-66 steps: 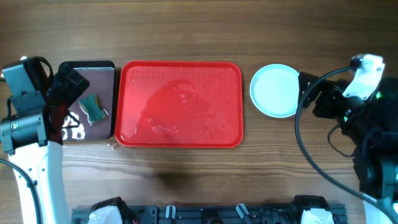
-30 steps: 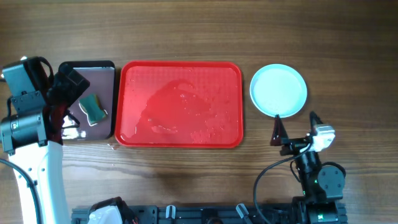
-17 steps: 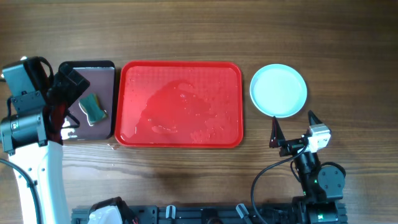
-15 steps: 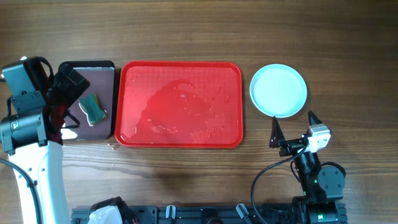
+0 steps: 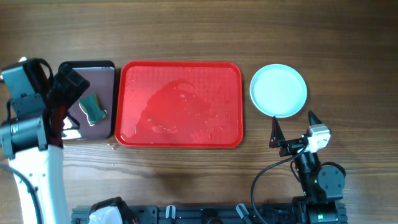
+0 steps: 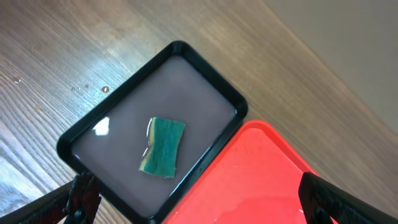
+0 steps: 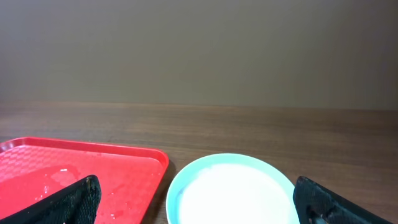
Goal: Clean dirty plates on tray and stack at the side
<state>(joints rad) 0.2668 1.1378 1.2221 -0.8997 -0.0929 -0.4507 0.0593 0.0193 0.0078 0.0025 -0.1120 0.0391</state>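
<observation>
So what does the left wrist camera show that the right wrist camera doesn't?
Only the left wrist view shows the black tray with the green sponge lying in it. Only the right wrist view shows the pale turquoise plate on the table beside the red tray, with a plain wall behind. Both views share part of the red tray and the wooden table.

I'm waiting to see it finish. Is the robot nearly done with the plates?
Looks nearly done. The red tray holds no plates, just wet patches. A turquoise plate sits beside it; any stacked underneath are hidden. The left gripper and right gripper are open and empty. No other plates are visible.
</observation>
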